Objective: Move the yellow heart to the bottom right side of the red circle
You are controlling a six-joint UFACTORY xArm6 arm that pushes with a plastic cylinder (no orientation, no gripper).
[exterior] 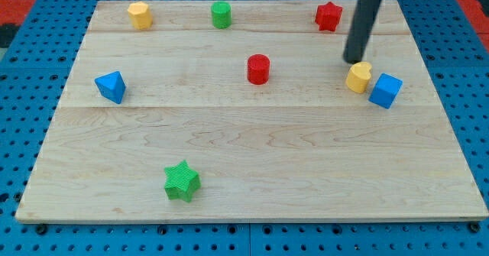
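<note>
The yellow heart (358, 77) lies on the wooden board at the view's right, close to a blue cube (385, 90) on its right. The red circle (258, 69) stands near the board's middle, well to the left of the heart. My tip (354, 59) is the lower end of the dark rod coming down from the view's top right. It sits just above and slightly left of the yellow heart, touching or almost touching its upper edge.
A red star (328, 16), a green cylinder (221, 14) and a yellow hexagon block (139, 15) line the board's top edge. A blue block (111, 86) is at the left, and a green star (182, 181) at the bottom left.
</note>
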